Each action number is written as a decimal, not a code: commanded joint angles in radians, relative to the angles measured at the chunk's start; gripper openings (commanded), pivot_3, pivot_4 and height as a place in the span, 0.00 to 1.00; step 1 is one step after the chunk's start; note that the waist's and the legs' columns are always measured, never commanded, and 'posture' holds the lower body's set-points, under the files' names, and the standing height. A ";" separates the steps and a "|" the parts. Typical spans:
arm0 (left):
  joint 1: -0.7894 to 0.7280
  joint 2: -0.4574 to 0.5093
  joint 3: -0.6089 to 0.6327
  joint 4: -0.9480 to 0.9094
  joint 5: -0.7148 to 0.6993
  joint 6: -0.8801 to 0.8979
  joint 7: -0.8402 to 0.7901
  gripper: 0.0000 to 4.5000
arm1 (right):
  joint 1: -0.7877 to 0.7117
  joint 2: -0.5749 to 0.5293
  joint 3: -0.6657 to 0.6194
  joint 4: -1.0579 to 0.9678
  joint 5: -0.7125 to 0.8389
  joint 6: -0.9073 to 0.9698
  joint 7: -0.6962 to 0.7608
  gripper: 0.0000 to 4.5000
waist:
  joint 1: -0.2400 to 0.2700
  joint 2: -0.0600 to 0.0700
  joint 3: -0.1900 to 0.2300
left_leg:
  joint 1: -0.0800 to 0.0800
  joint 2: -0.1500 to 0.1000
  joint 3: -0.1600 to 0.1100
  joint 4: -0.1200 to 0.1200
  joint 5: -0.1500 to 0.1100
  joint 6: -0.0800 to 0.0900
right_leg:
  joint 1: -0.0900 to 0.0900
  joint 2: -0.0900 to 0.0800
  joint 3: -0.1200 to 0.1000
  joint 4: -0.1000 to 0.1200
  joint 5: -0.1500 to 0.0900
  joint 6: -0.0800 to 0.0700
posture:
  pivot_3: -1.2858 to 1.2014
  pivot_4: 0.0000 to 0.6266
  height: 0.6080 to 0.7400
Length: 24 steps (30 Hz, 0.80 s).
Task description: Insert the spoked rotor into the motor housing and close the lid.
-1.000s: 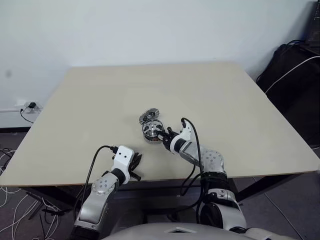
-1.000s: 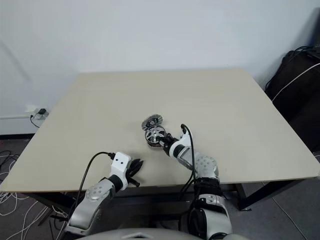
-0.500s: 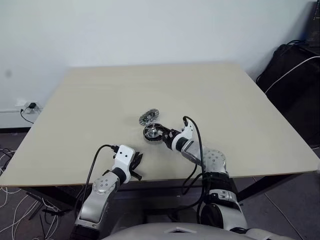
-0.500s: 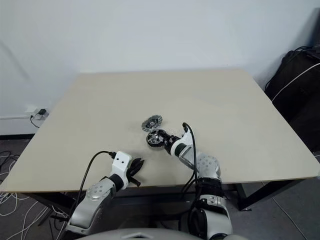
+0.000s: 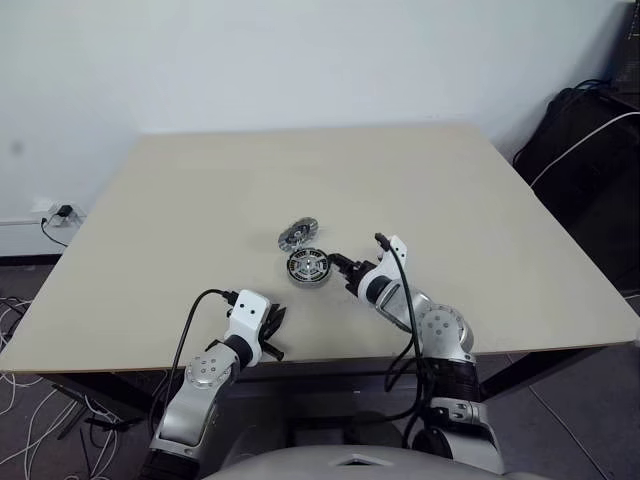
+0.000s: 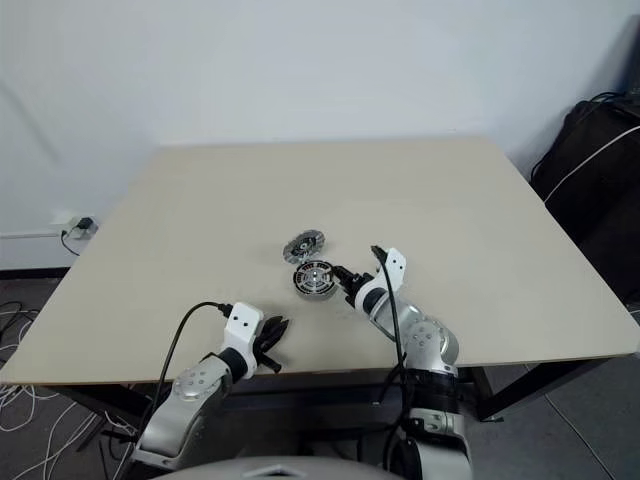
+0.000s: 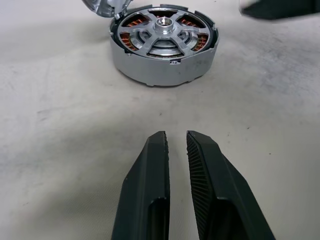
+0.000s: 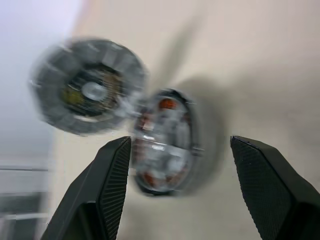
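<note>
The right tool [image 5: 339, 264] has let go of the motor housing [image 5: 308, 268] and backed off to its right, fingers now spread wide and holding nothing. At the near table [image 5: 150, 230] edge on the left, the left tool [image 5: 272, 335] rests with fingers closed — nothing in it. The spoked rotor [image 7: 163, 33] sits inside the housing at mid-table; the lid [image 5: 298, 235] lies just beyond, touching its far rim. Bare table lies open all around — far edges well apart.

motor housing [image 7: 163, 45]: silver, copper windings | lid [image 5: 297, 235]: silver-grey | table [image 5: 200, 200]: beige
</note>
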 commanded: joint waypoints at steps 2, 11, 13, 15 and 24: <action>-0.022 -0.003 -0.003 -0.027 -0.009 -0.005 -0.004 0.14 | -0.011 -0.099 0.246 -0.103 -0.238 -0.126 0.100 0.54 | -0.001 0.000 0.000 | 0.000 0.000 0.001 0.000 0.000 0.000 | 0.000 0.000 0.000 0.000 -0.002 0.003 | 0.52 0.00 1.00; -0.030 -0.005 -0.024 -0.009 0.015 -0.050 0.011 0.14 | -0.117 -0.119 0.475 0.045 -0.526 -0.261 0.201 0.00 | 0.004 -0.003 0.000 | 0.001 0.001 0.000 0.000 0.002 -0.003 | 0.000 0.001 0.000 0.001 -0.001 0.003 | 0.52 0.00 1.00; -0.022 -0.013 -0.025 -0.006 0.011 -0.084 0.013 0.14 | -0.153 -0.094 0.479 0.105 -0.552 -0.280 0.217 0.00 | 0.007 -0.004 0.000 | 0.001 0.001 -0.001 0.000 0.002 -0.003 | 0.000 0.001 -0.001 0.001 -0.001 0.003 | 0.52 0.00 1.00; -0.017 -0.014 -0.028 -0.004 0.021 -0.114 0.022 0.14 | -0.186 -0.074 0.475 0.155 -0.570 -0.293 0.233 0.00 | 0.007 -0.004 0.000 | 0.001 0.001 -0.001 0.000 0.002 -0.003 | 0.000 0.001 -0.001 0.001 0.002 -0.002 | 0.52 0.00 1.00; 0.001 -0.026 -0.028 -0.011 0.021 -0.121 0.030 0.14 | -0.292 -0.016 0.437 0.394 -0.629 -0.340 0.291 0.00 | 0.006 -0.004 0.000 | 0.001 0.001 -0.001 0.000 0.002 -0.003 | -0.002 0.002 -0.002 0.001 0.002 -0.003 | 0.52 0.00 1.00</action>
